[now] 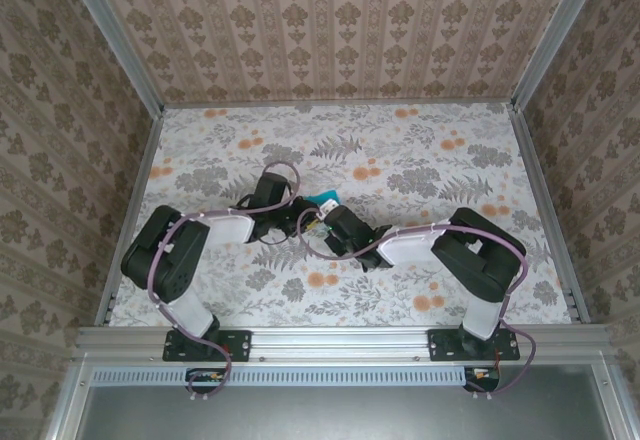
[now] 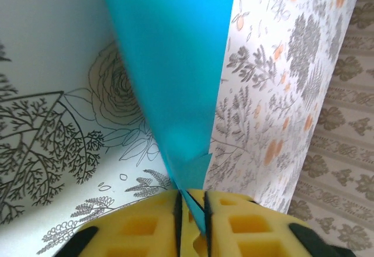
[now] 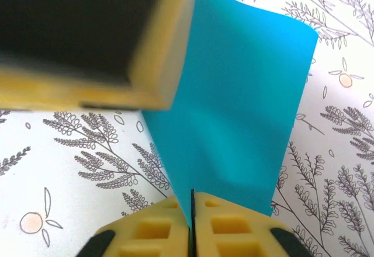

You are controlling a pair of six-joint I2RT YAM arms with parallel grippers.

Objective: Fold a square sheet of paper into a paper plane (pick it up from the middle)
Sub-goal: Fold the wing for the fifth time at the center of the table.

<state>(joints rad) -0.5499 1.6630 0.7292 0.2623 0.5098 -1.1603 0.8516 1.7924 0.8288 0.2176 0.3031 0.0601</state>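
Plane (image 1: 326, 197) stands upright over the table (image 1: 450, 160), about mid-table, btwn the two grippers where the arms meet. R gripper (image 3: 191, 207): pads shut tight on the plane's lower edge, blue sheet rising away from them. L gripper (image 2: 191, 201): plane's sharp tip sits in a narrow slit btwn the yellow pads; can't tell if it's pinched or loose. In R wrist view, an L finger overlaps the sheet's upper-left part.
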